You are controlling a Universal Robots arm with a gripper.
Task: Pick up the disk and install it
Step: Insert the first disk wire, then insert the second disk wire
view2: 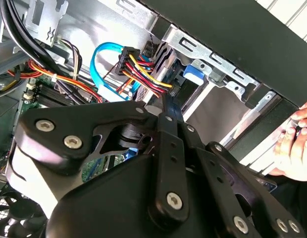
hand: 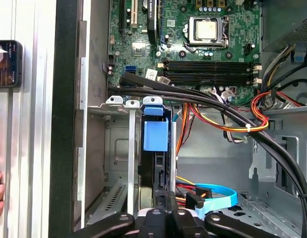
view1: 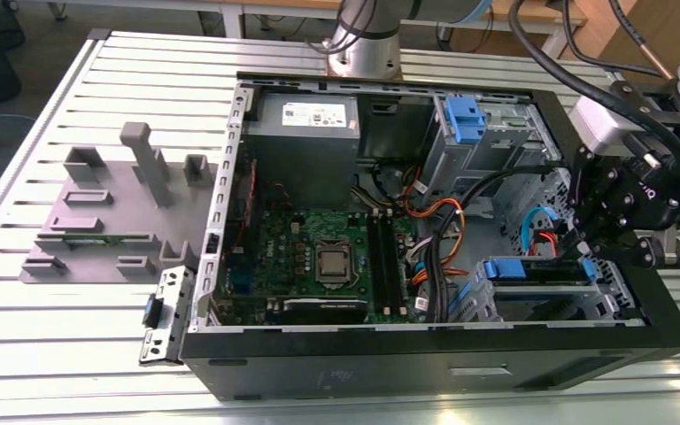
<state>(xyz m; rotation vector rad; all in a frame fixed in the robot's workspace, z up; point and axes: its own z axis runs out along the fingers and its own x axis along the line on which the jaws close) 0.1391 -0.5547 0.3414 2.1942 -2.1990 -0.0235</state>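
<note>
Disk (hand: 156, 136) sits edge-on in the case (view1: 435, 363) bay near its front corner, nearly installed; gripper (view2: 166, 111) pressed together on its edge.

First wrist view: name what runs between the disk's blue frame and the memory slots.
In the first wrist view, a bundle of black cables crosses between the disk's blue frame and the memory slots.
</note>
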